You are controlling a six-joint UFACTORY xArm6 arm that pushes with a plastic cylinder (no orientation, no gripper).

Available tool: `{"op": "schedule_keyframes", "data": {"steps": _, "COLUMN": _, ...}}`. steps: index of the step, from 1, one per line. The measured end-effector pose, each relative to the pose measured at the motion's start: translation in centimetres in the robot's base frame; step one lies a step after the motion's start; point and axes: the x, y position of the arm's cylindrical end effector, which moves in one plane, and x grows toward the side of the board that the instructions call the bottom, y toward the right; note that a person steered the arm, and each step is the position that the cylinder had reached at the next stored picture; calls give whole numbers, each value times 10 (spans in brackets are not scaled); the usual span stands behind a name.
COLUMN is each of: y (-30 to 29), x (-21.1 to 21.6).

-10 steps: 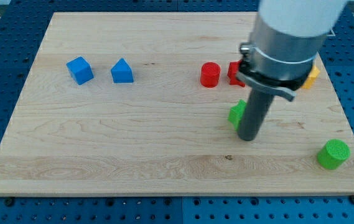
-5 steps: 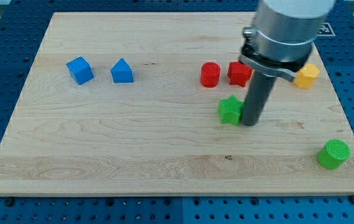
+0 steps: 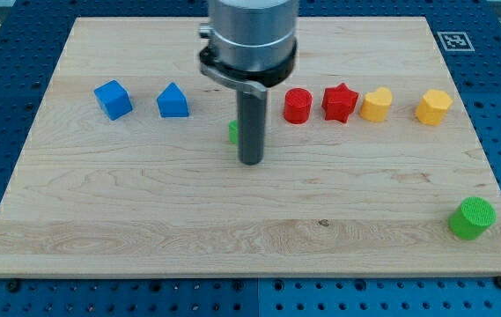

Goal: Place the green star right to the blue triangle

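The green star (image 3: 233, 132) is mostly hidden behind my rod; only a sliver of green shows at the rod's left side. My tip (image 3: 250, 162) rests on the board just right of and below the star, touching it. The blue triangle (image 3: 173, 101) sits up and to the left of the star, with a gap of bare wood between them. A blue cube (image 3: 113, 99) lies left of the triangle.
A red cylinder (image 3: 298, 106), a red star (image 3: 340, 102) and two yellow blocks (image 3: 376, 104) (image 3: 433, 106) form a row right of the rod. A green cylinder (image 3: 472, 217) sits at the bottom right. The wooden board (image 3: 144, 220) lies on a blue pegboard.
My rod has swept left across the board, pushing the green star leftward and slightly upward, from below the red blocks to near the blue triangle's right.
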Motion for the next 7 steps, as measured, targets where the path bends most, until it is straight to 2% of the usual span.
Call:
{"op": "schedule_keyframes", "data": {"steps": 2, "y": -37, "x": -10}}
{"op": "schedule_keyframes", "data": {"steps": 5, "y": -6, "x": 4}}
{"op": "schedule_keyframes", "data": {"steps": 7, "y": -10, "x": -26}}
